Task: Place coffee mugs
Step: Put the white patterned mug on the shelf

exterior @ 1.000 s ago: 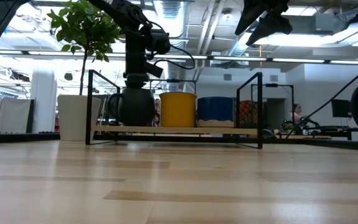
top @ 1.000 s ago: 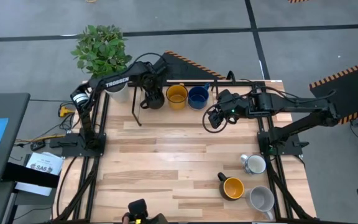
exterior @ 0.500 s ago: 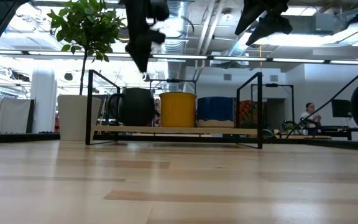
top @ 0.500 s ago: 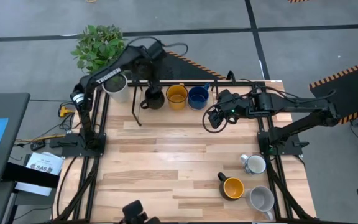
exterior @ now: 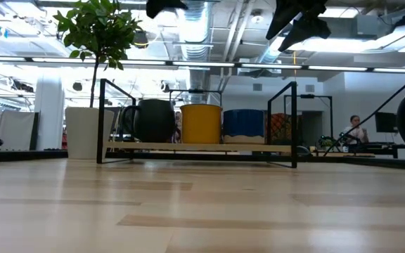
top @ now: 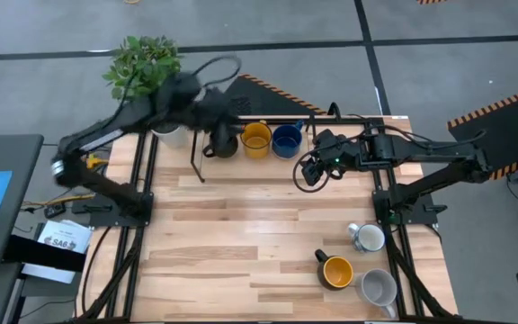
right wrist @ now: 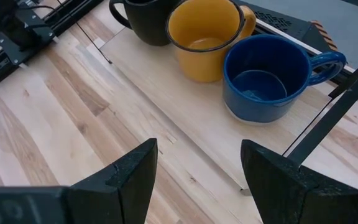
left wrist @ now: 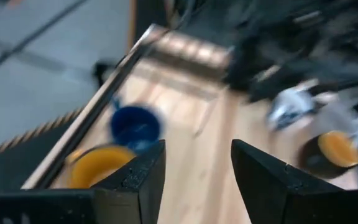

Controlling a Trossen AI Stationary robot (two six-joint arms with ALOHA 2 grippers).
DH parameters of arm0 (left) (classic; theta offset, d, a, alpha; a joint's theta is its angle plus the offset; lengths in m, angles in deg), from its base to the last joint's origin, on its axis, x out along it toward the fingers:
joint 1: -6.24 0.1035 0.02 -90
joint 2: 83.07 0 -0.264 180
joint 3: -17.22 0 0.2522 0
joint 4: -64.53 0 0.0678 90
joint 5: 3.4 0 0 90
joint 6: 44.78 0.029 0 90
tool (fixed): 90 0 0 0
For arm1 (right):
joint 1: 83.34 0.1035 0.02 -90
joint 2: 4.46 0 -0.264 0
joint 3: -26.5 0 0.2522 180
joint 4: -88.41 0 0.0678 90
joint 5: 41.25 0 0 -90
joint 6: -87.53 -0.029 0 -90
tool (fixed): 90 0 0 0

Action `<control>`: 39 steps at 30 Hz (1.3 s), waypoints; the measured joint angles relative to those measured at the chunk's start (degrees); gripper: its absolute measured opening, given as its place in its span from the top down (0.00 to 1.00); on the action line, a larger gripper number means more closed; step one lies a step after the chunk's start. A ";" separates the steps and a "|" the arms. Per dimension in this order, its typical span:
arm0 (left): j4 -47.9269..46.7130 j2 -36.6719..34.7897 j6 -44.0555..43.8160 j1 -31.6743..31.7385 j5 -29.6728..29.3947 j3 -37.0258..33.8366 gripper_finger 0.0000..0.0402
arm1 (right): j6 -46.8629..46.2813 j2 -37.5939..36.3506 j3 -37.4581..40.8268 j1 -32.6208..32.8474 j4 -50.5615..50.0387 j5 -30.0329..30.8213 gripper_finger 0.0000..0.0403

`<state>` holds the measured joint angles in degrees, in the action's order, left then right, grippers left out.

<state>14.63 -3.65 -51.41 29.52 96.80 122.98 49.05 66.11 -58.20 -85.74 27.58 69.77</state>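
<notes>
Three mugs stand in a row on a low wooden shelf (exterior: 195,147) at the table's far edge: black mug (top: 222,142) (exterior: 153,120), yellow-orange mug (top: 256,138) (right wrist: 207,31) and dark blue mug (top: 286,139) (right wrist: 266,76). My left gripper (top: 218,114) (left wrist: 197,168) is open, high above the black mug and clear of it. My right gripper (top: 309,173) (right wrist: 197,180) hangs open over the table, just near of the blue mug. Near the right edge stand a white marked mug (top: 367,237), a black mug with a yellow-orange inside (top: 336,271) and a light grey mug (top: 379,288).
A black metal frame (top: 331,114) runs around the shelf, with upright posts (exterior: 103,119) at its ends. A white plant pot (exterior: 83,132) with a green plant (top: 147,67) stands left of the shelf. Bare wood fills the table's middle (top: 241,225).
My left gripper was down at the black mug a second ago. It has risen up and sideways off it, its fingers now out of the low view, and its arm has swung toward the table's left. The black mug stays upright on the shelf. The right arm has kept still.
</notes>
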 joint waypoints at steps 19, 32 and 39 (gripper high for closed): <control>52.39 -36.08 -7.48 -16.89 -14.58 -51.40 0.59 | 7.49 0.00 -0.02 0.02 6.24 -0.28 0.36; 51.82 -34.84 -6.51 -16.87 -14.56 -51.42 0.59 | 7.47 0.00 -0.02 0.02 10.46 -0.52 0.36; 52.00 -34.80 -7.99 -16.87 -14.53 -51.42 0.59 | 7.45 0.00 -0.02 0.00 13.24 -10.42 0.36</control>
<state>66.63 -38.45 -59.40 12.66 82.26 71.56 56.51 66.10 -58.22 -85.74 40.81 59.35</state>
